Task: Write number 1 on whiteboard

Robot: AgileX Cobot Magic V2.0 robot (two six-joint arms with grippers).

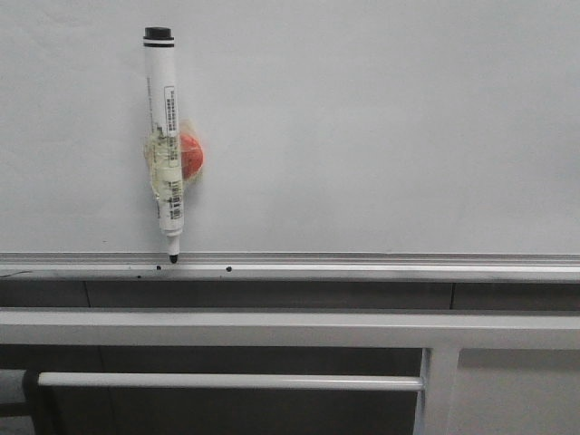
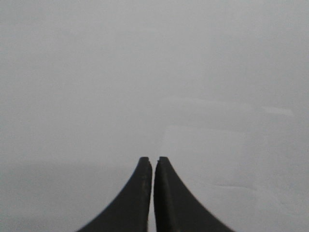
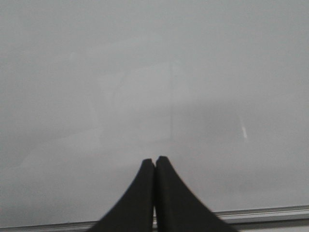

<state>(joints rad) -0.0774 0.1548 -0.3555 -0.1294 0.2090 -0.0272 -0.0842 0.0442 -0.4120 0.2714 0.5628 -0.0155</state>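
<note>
White whiteboard blank, both arms unseen in front view

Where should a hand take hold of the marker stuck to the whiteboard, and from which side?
Probably on the bare upper barrel of the marker, below the black end and above the taped orange disc. It hangs near-vertical, tip down at the frame edge of the whiteboard, so come straight at the board, fingers closing from left and right.

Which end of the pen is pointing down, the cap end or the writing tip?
The writing tip points down, almost at the whiteboard's silver bottom edge. The black butt end is at the top of the marker.
</note>
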